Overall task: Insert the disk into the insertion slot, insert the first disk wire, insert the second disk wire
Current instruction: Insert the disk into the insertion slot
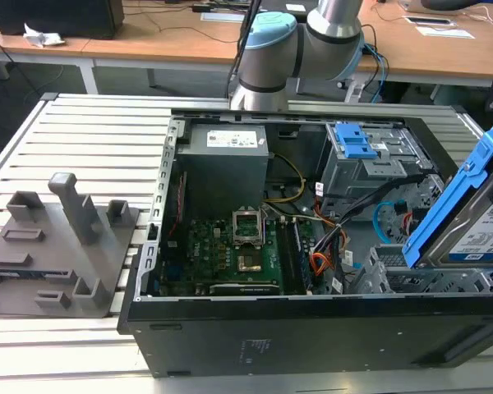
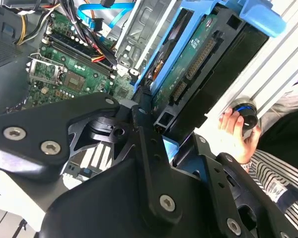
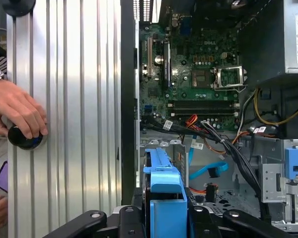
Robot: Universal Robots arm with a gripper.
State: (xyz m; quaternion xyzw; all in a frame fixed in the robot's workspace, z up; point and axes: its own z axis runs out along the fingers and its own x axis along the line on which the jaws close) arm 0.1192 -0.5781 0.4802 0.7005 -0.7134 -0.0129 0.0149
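While my gripper (image 3: pixel 164 214) is clamped on the disk (image 1: pixel 481 226), the drive hangs tilted, one end high, at the exterior view's right. It is just above the insertion slot (image 1: pixel 419 277) and not yet in it. To seat it cleanly, I judge I should level it, square its leading edge to the bay mouth, and stay clear of the second disk wire (image 3: pixel 208 170) looping nearby.

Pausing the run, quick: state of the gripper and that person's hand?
Gripper: shut on the disk, held tilted.
Person's hand: on a round black knob.
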